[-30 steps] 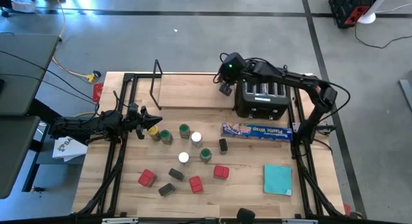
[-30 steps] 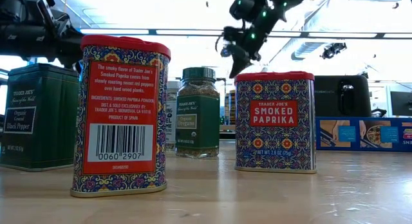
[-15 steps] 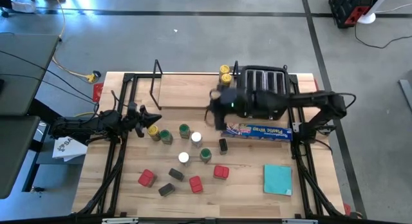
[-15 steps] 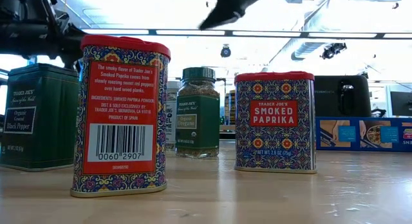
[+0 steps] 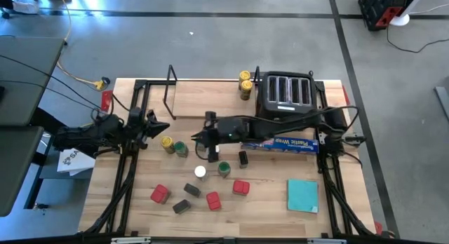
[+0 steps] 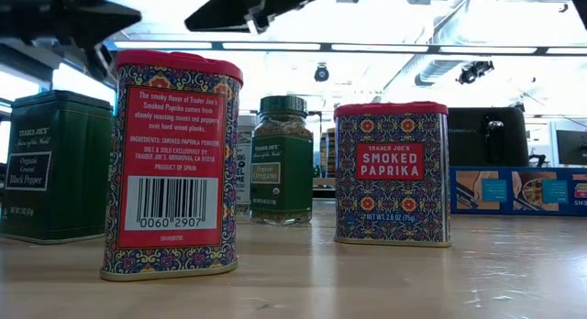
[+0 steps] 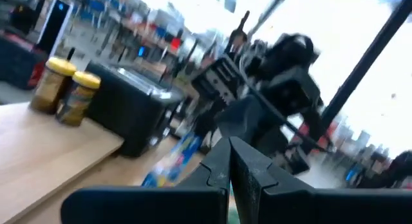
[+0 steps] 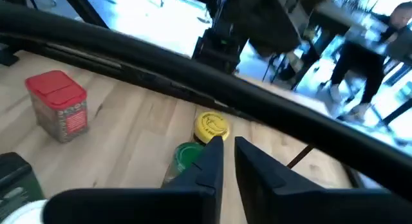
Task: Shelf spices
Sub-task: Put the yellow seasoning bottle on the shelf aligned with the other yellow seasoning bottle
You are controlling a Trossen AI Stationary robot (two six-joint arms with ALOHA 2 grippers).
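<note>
Wooden table (image 5: pixel 280 202) on grey floor. Two yellow-lidded jars (image 5: pixel 245 84) on shelf (image 5: pixel 210 100) beside toaster (image 5: pixel 287 97). Remaining spices (image 5: pixel 203 170) clustered mid-table. Right gripper (image 5: pixel 200 139) above cluster, fingers narrowly parted, empty, likely lining up next pick. Left gripper (image 5: pixel 160 127) closed, empty, rising left of jars.

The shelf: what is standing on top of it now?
On the shelf, two yellow-lidded jars stand at its end beside the toaster. The rest of the plank looks bare, though the right arm covers part of its front edge.
</note>
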